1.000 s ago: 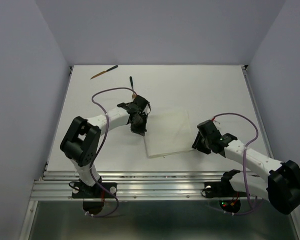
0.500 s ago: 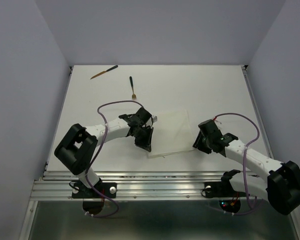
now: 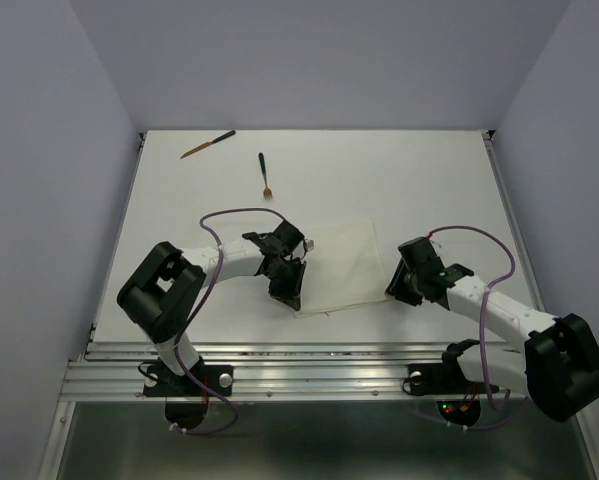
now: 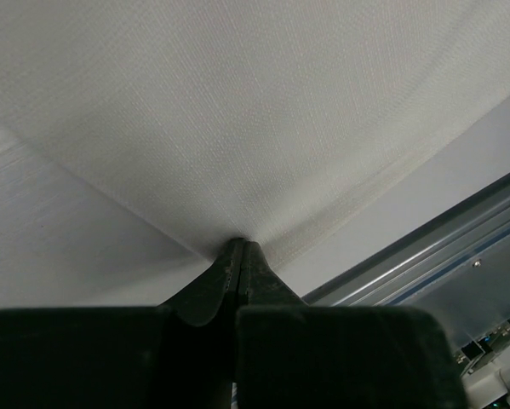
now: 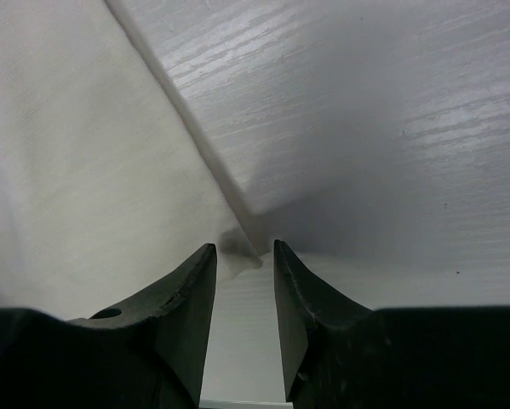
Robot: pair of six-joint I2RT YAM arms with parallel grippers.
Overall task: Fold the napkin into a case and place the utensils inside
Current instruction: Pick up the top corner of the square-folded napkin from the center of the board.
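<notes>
Right wrist view shows my right fingers (image 5: 186, 290) parted, the napkin (image 5: 84, 170) running up-left from its near corner just ahead of their gap, while my shut left fingers (image 4: 225, 273) press on its other near corner, mid-frame on the tabletop (image 3: 429, 180).

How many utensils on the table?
2. Far utensil near the far-left corner; near utensil right of it, beyond the napkin. Others could hide under the napkin.
</notes>
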